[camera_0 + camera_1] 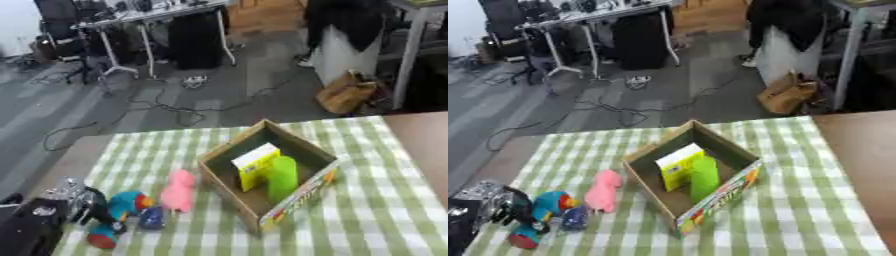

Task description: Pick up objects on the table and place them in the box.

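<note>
Now left hand (83,202) is at lower left on the checked cloth (376,210), fingers curled round a teal toy (122,204) with red end. Blue ball (151,218) and pink toy (179,190) lie just beside. Box (308,187) holds a yellow carton (255,164) and green cup (282,176). Right hand unseen.

Grey floor (131,110) strewn with cables (166,107), white-legged desk (149,20), brown bag (348,92)

An open box (262,210) sits mid-table (385,215), two upright items inside; three toys (178,191) lie left of it, beside the left hand (74,197).
</note>
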Motion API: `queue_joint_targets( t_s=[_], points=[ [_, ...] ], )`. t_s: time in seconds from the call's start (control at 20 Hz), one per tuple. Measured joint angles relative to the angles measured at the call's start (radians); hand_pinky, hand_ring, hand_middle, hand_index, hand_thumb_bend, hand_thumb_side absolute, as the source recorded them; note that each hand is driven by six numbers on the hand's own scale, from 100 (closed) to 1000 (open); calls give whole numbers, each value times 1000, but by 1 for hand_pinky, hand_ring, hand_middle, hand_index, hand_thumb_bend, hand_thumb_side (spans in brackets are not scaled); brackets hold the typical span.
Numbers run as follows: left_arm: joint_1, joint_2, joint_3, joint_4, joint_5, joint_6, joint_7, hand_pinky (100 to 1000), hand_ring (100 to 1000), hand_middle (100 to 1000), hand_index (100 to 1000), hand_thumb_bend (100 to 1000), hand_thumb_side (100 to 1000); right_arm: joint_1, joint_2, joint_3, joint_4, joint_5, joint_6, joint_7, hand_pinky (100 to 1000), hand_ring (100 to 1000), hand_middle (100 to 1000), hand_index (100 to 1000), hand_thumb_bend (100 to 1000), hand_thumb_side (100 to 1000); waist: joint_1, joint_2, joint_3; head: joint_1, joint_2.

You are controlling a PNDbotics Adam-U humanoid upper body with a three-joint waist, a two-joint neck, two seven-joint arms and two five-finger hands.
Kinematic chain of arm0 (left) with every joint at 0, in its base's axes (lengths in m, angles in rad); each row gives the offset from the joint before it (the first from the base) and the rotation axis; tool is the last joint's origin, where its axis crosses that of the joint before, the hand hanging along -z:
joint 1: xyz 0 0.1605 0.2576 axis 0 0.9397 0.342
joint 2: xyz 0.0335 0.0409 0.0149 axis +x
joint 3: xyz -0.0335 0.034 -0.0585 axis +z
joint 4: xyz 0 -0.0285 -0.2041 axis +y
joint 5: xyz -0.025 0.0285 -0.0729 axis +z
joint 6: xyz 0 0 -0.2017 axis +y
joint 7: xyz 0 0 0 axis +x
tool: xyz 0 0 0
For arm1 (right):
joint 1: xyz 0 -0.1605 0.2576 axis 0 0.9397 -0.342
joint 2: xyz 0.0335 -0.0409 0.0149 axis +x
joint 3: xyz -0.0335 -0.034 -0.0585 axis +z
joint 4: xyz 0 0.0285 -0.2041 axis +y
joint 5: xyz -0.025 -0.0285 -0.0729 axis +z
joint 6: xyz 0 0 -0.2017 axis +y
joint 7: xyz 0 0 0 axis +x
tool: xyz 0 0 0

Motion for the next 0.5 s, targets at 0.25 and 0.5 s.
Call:
queue_joint_targets(
  t_s=[0.25,0.5],
  points=[
    [5,0,1,1,0,2,28,100,100,156,423,506,850,0,0,0,0,0,-1,-2,827,893,827,933,100,1000,0,0,0,3,0],
    [14,1,10,3,15,4,72,100,100,128,396,399,822,0,0,-1,0,0,0,-3,827,893,827,933,100,1000,0,0,1,3,0]
  ],
)
